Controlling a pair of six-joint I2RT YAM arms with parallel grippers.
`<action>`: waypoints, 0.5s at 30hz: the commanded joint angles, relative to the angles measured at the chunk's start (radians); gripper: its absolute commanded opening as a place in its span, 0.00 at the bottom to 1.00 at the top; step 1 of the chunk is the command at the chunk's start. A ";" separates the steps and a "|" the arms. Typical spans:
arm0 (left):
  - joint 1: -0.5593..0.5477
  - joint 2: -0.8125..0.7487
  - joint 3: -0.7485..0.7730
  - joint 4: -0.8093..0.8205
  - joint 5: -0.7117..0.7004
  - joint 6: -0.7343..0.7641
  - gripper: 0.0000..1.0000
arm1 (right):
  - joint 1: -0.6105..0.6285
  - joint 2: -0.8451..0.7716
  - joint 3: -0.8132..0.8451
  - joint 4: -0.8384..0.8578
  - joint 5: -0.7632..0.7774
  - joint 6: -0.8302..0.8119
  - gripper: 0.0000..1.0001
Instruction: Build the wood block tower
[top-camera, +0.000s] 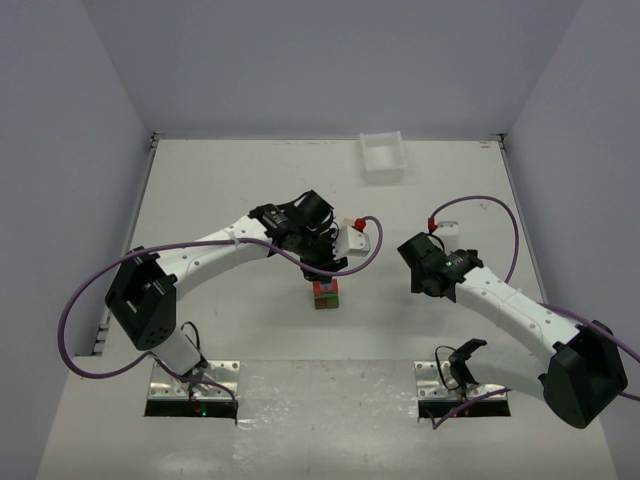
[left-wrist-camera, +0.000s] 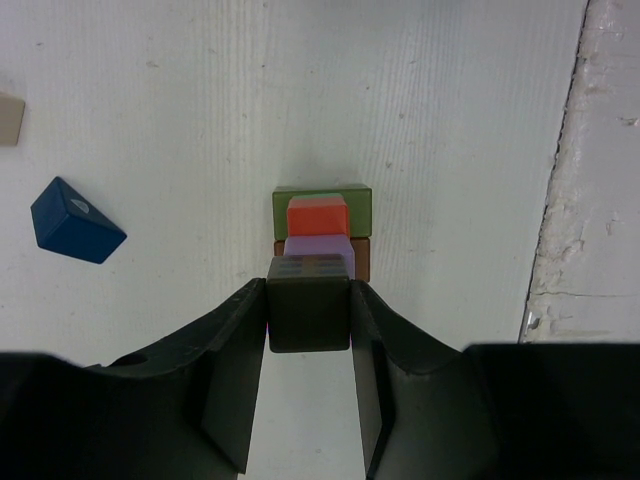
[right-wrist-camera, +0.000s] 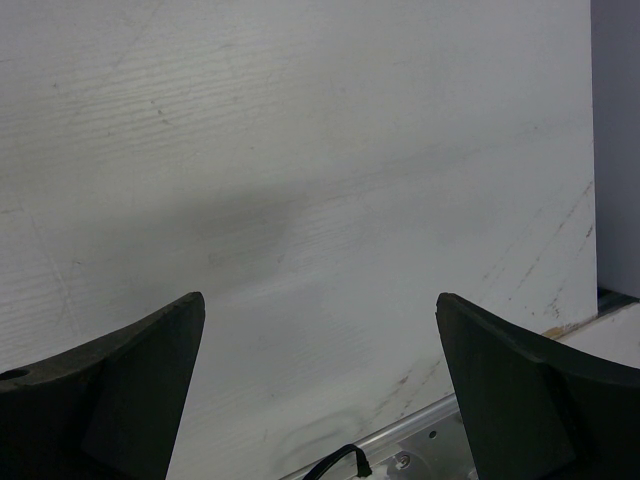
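Note:
The tower (top-camera: 326, 293) stands at the table's middle. In the left wrist view it shows a green bar (left-wrist-camera: 322, 200) and a brown block (left-wrist-camera: 363, 258) low, a red-orange block (left-wrist-camera: 318, 215) and a purple block (left-wrist-camera: 318, 246) above. My left gripper (left-wrist-camera: 308, 305) is shut on a dark grey cube (left-wrist-camera: 308, 315), held over the tower's top; in the top view this gripper (top-camera: 322, 262) hangs over the stack. A blue roof-shaped block (left-wrist-camera: 76, 221) and a beige block (left-wrist-camera: 10, 119) lie on the table behind the tower. My right gripper (right-wrist-camera: 320, 330) is open and empty over bare table.
A white plastic tray (top-camera: 382, 156) stands at the table's far edge. The right arm (top-camera: 440, 265) hovers right of the tower. The table's edge and a metal mounting plate (right-wrist-camera: 430, 455) show low in the right wrist view.

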 joint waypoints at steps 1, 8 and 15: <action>-0.010 0.004 0.037 0.015 0.035 0.016 0.36 | -0.005 -0.009 0.008 0.003 0.027 0.011 0.99; -0.011 0.006 0.033 0.013 0.048 0.014 0.39 | -0.006 -0.008 0.008 0.003 0.026 0.011 0.99; -0.011 0.008 0.033 0.012 0.058 0.007 0.39 | -0.006 -0.008 0.011 0.003 0.029 0.008 0.99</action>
